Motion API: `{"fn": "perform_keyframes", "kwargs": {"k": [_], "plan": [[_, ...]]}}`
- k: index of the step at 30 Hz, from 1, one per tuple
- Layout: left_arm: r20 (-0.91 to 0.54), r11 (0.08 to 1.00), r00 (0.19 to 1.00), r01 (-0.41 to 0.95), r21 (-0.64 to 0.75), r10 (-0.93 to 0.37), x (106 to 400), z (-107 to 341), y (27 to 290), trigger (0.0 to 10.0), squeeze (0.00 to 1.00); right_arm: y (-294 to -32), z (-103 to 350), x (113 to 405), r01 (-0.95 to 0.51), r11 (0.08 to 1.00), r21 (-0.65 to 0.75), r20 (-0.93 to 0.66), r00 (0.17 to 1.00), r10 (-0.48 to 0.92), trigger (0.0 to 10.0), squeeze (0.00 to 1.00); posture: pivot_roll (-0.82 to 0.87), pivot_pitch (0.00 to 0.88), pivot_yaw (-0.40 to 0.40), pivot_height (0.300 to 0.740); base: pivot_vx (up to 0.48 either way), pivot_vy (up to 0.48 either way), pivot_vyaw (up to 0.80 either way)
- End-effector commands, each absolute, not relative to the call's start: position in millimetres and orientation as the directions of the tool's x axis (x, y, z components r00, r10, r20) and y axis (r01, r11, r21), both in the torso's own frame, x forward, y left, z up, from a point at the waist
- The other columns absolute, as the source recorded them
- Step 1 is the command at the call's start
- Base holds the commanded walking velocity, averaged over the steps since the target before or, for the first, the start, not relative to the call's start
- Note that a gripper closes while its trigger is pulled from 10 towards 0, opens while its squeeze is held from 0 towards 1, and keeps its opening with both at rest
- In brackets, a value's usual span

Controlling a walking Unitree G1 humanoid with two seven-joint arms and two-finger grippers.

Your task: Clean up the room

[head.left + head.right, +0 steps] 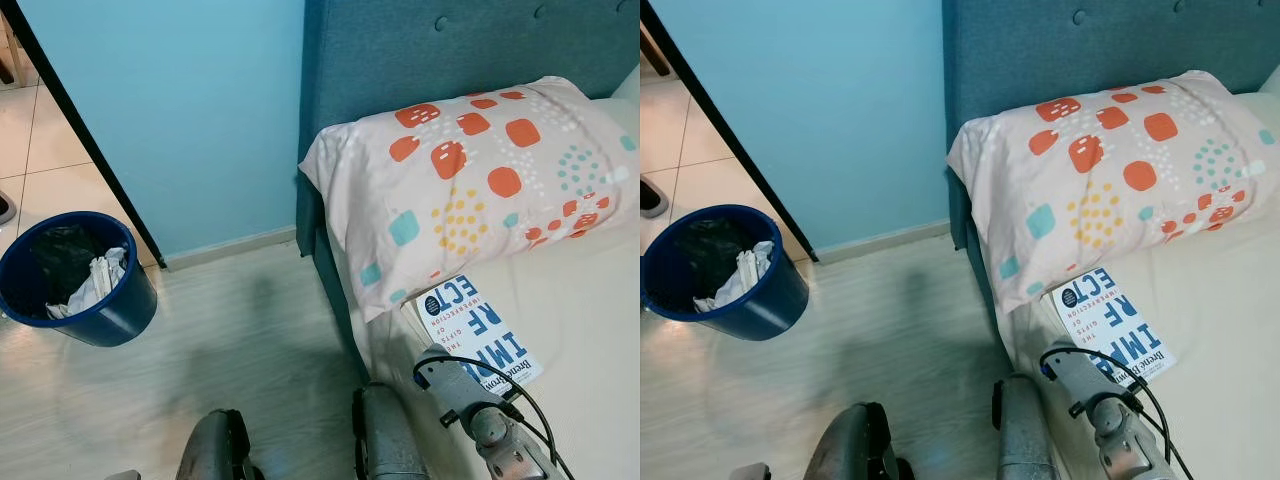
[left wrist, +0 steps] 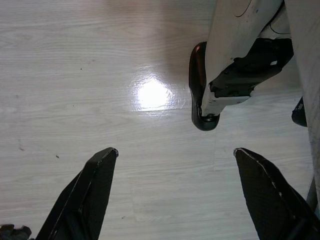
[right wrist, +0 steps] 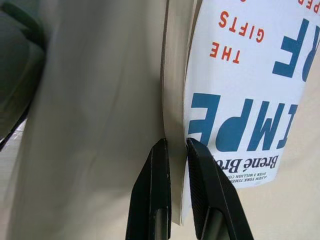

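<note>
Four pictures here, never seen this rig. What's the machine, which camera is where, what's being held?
It is a walking humanoid robot with two arms. The two wide pictures come from its head, looking down at a bed with a patterned pillow and a blue bin on the floor. The other two come from wrist cameras. The right hand has its two black fingers pinched on the edge of a white book lying on the bed. The left hand hangs open above the floor.

Blue wall (image 1: 180, 110), teal headboard (image 1: 400, 50), wood floor (image 1: 230, 350).
</note>
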State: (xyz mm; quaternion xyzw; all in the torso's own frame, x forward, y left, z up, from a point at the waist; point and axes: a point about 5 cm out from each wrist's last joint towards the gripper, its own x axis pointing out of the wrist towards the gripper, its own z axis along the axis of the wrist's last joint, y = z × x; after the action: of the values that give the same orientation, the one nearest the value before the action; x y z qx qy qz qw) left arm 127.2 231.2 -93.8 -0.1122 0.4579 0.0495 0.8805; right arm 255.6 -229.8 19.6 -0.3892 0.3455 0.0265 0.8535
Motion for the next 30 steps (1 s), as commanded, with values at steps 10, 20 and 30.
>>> {"fn": "perform_keyframes", "kwargs": {"k": [10,20,30], "plan": [[-0.845,0.967,0.532,-0.183,-0.177,-0.054,118,-100,218,10.0,0.00,-225,20,249,-0.269,0.791,-0.549,-0.670,0.708,-0.224,10.0,1.00,-0.14,0.305,-0.045,0.606,0.000,0.000,0.00],[-0.839,0.966,0.543,-0.198,-0.169,-0.036,124,-99,217,10.0,0.00,-219,42,265,-0.217,0.843,-0.493,-0.637,0.749,-0.180,10.0,1.00,-0.14,0.263,-0.045,0.606,0.000,0.000,0.00],[-0.824,0.956,0.566,-0.253,-0.150,0.021,137,-96,217,10.0,0.00,-178,115,312,-0.135,0.988,0.073,-0.362,0.920,0.152,10.0,0.00,-0.14,0.185,-0.031,0.606,0.000,0.000,0.00]]}}
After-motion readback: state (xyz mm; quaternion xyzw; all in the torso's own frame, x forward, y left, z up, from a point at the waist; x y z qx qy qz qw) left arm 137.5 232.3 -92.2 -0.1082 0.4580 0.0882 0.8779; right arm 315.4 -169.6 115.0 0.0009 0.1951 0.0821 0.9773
